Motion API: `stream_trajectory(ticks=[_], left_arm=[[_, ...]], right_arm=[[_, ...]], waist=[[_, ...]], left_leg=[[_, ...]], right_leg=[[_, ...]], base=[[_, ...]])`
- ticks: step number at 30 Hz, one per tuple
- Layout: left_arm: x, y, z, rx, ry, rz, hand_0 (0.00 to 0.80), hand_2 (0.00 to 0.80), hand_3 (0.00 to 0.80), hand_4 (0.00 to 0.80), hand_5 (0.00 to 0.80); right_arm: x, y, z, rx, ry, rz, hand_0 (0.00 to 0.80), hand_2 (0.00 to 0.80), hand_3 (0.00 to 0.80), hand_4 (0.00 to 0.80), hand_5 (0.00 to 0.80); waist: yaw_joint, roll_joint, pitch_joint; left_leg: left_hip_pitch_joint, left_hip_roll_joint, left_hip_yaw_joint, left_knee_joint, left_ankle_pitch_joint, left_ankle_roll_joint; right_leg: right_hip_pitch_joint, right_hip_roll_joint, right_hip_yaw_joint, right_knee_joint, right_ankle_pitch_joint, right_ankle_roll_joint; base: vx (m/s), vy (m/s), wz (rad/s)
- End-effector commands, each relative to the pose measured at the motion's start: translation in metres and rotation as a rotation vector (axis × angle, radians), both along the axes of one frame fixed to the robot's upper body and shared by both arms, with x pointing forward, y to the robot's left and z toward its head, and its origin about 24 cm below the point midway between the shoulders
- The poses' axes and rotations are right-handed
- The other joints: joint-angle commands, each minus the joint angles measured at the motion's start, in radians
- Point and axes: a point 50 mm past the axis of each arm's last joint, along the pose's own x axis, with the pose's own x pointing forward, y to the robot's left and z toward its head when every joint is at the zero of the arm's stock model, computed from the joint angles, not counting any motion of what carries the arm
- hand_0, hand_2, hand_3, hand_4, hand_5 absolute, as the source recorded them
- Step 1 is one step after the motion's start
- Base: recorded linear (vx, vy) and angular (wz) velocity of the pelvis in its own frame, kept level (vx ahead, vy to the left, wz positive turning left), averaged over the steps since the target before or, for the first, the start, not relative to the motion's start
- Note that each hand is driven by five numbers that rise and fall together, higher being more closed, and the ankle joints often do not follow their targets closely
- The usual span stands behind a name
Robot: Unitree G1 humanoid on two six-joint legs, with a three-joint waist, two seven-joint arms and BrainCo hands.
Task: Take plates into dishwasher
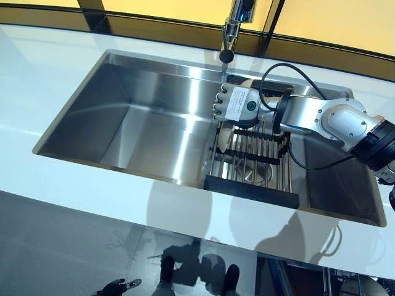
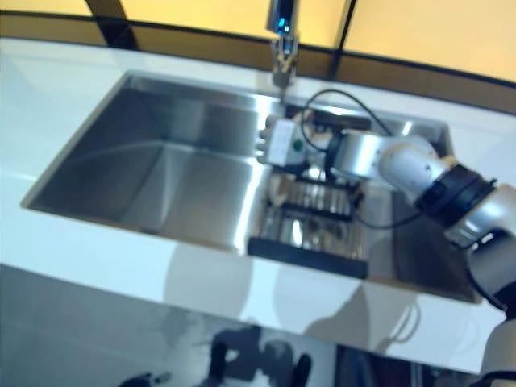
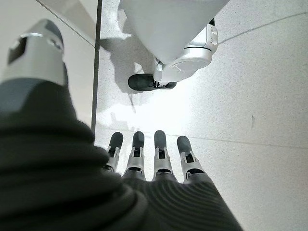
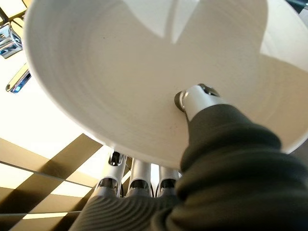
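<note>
Item: one white plate (image 4: 144,72), being held by the right hand (image 1: 237,103) above the black-framed drying rack (image 1: 253,166) that is sitting across the right part of the steel sink (image 1: 142,123). The thumb is pressing on the plate's face while the fingers (image 4: 139,175) are curling behind its rim, so the hand is closing on it in a pinch. From the head views the plate is showing only as a pale edge under the hand, so whether it is already free of the rack's bars is hard to say. The faucet (image 1: 231,31) is standing just behind the hand. The left hand (image 3: 154,159) is hanging low over the floor, fingers straight and carrying nothing. Part of an open dishwasher is showing below the counter. Handling advice: the pinch is sitting near the rim, so the plate should be lifted straight up, kept from tipping, and steered clear of the faucet spout before swinging away.
</note>
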Motion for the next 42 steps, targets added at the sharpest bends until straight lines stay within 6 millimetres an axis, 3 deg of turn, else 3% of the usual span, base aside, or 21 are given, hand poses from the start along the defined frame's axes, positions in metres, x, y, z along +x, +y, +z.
stream_trajectory(ticks=[1,17,26,36,42], left_arm=[[-0.001,0.011,0.004,0.031,0.000,-0.010,0.000,0.000,0.000,0.000,0.000],[-0.022,0.014,-0.004,0.050,0.067,-0.031,0.000,0.000,0.000,0.000,0.000],[-0.033,0.013,-0.009,0.058,0.092,-0.050,0.000,0.000,0.000,0.000,0.000],[-0.038,0.011,-0.012,0.069,0.092,-0.058,0.000,0.000,0.000,0.000,0.000],[-0.040,0.013,-0.012,0.081,0.076,-0.052,0.000,0.000,0.000,0.000,0.000]], right_arm=[[0.001,-0.019,0.045,0.059,-0.178,-0.101,0.800,0.800,0.800,0.800,0.800],[-0.008,-0.040,0.054,0.116,-0.166,-0.113,0.800,0.800,0.800,0.800,0.800],[-0.009,-0.056,0.059,0.235,-0.129,-0.164,0.800,0.800,0.800,0.800,0.800],[-0.007,-0.100,0.060,0.412,-0.112,-0.302,0.800,0.800,0.800,0.800,0.800],[-0.010,-0.138,0.056,0.571,-0.069,-0.421,0.800,0.800,0.800,0.800,0.800]], waist=[[0.020,-0.048,-0.033],[-0.024,-0.065,-0.136],[-0.046,-0.072,-0.171],[-0.077,-0.070,-0.192],[-0.097,-0.069,-0.194]], left_leg=[[-0.023,-0.046,-0.001,-0.008,-0.007,0.037],[0.083,-0.054,0.034,-0.008,-0.050,0.049],[0.127,-0.054,0.057,-0.008,-0.074,0.054],[0.164,-0.055,0.081,-0.008,-0.095,0.061],[0.180,-0.053,0.092,-0.008,-0.101,0.066]], right_leg=[[0.035,-0.011,-0.035,-0.002,-0.027,0.063],[0.109,-0.012,0.021,-0.002,-0.037,0.077],[0.132,-0.010,0.049,-0.002,-0.042,0.083],[0.146,-0.009,0.083,-0.002,-0.044,0.089],[0.149,-0.008,0.100,-0.002,-0.041,0.093]], base=[[0.000,0.000,0.00],[0.047,0.023,-0.07],[0.043,0.015,-0.10],[0.017,0.011,-0.10],[0.007,0.003,-0.08]])
